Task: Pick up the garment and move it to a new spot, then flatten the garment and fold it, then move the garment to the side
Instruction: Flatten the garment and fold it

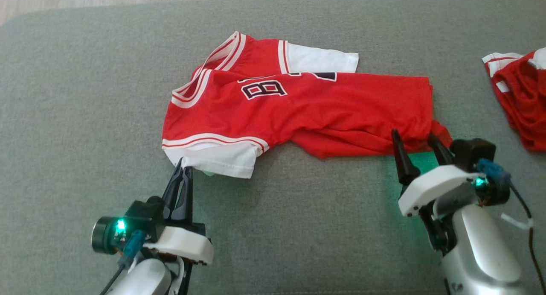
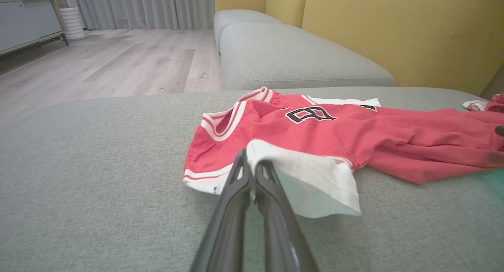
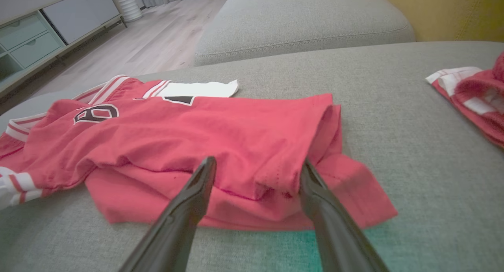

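The red jersey [image 1: 307, 107], lettered with a B, lies across the middle of the grey sofa seat [image 1: 85, 115], partly folded along its length. Its collar points to the robot's left and its hem to the right.

The left tool [image 1: 184, 165] is pressed together and pinches the edge of the near white sleeve [image 1: 222, 160]; in the left wrist view the sleeve stands a little off the cushion. The right tool [image 1: 413, 135] is spread wide, one finger on each side of the bunched hem corner [image 3: 275, 185], and grips nothing.

**Risks, as a judgement**
- With only one end pinched, any pull by the left tool would probably drag the sleeve and twist the fold out of line.
- The hem is several loose layers. If the right tool closes there it may catch only the top layer, or snag the lower flap that sticks out to the right.
- The thin mesh could slip from a fingertip pinch.

**Surroundings**
- A second red and white garment [image 1: 520, 103] lies well apart at the right edge of the seat. It takes up room on that side, so it limits where the folded jersey can be set.
- Beyond the seat are another grey cushion [image 2: 295, 55], a yellow backrest [image 2: 393, 28], a wooden floor [image 2: 98, 63] and a pale cabinet [image 3: 39, 28].
- Nothing lies between the tools and the jersey.
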### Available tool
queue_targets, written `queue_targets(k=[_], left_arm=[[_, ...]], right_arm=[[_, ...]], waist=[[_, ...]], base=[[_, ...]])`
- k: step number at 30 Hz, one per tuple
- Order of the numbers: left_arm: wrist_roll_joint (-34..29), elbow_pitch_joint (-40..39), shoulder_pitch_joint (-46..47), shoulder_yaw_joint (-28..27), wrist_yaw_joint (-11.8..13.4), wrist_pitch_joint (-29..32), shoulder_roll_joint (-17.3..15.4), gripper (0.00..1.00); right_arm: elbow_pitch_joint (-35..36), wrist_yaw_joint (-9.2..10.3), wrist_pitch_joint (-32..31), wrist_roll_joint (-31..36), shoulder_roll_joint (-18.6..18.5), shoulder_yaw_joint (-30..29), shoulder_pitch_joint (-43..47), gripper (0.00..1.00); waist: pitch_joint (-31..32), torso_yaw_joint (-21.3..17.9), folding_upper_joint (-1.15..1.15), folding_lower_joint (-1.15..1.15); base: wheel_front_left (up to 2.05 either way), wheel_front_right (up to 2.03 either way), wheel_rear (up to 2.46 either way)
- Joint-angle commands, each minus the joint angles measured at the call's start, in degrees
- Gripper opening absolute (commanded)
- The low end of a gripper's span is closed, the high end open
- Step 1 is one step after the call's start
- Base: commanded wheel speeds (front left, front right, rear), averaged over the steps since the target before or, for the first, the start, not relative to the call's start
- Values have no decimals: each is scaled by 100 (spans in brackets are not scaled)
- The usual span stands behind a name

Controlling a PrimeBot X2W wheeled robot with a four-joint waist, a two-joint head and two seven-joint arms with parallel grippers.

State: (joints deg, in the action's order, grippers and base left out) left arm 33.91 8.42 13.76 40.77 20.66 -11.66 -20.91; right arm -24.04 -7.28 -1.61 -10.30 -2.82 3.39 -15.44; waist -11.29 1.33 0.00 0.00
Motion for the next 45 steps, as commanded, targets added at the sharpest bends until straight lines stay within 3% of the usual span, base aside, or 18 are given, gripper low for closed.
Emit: queue_targets(k=[1, 3, 5, 6, 7, 8, 11, 14, 23, 30, 39, 45], left_arm=[[59, -140, 162, -216, 11, -58, -112, 0], [62, -136, 165, -216, 9, -61, -113, 0], [66, -133, 165, -215, 12, -64, -114, 0], [69, -131, 165, -215, 14, -66, -115, 0], [76, -124, 164, -214, 15, -70, -113, 0], [79, -121, 162, -215, 17, -73, -113, 0], [93, -118, 151, -225, 22, -83, -123, 0], [106, -113, 128, -236, 30, -96, -137, 0], [45, -264, 175, -327, 50, -154, -296, 0], [-107, -760, 353, -540, 135, -175, -670, 0], [-569, -2129, 836, -1002, 359, 203, -1711, 0], [-940, -3169, 1566, -1332, 301, 826, -2496, 0]], right_arm=[[103, -21, 1, 64, -6, 92, -296, 100], [51, -21, -3, 100, -6, 70, -342, 100], [-46, -21, -23, 193, -6, 37, -432, 85], [-100, -21, -41, 250, -6, 22, -471, 49], [-200, -21, -95, 334, -6, -15, -527, 34], [-240, -21, -126, 369, -6, -35, -548, 27], [-310, -21, -194, 436, -6, -75, -578, 18], [-309, -21, -220, 466, -6, -112, -570, 0], [325, -21, -87, 343, -6, -96, -608, 0], [1256, -21, -245, 134, -6, -80, -454, 0], [3104, -21, -819, -38, -6, -141, -145, 0], [4494, -21, -1371, -191, -117, -264, -164, 0]], waist=[[-5, 16, 0, 0], [-7, 25, 0, 0], [-9, 38, 0, 0], [-8, 45, 0, 0], [-2, 61, 0, 0], [1, 66, 0, 0], [15, 68, 0, 0], [50, 50, 0, 0], [267, -55, 0, 0], [546, -71, 0, 0], [1000, -156, 0, 0], [1249, -244, 0, 0]], base=[[0, 0, 0], [0, 0, 0], [0, 0, 0], [0, 0, 0], [0, 0, 0], [0, 0, 0], [0, 0, 0], [0, 0, 0], [0, 0, 0], [0, 0, 0], [0, 0, 0], [0, 0, 0]])
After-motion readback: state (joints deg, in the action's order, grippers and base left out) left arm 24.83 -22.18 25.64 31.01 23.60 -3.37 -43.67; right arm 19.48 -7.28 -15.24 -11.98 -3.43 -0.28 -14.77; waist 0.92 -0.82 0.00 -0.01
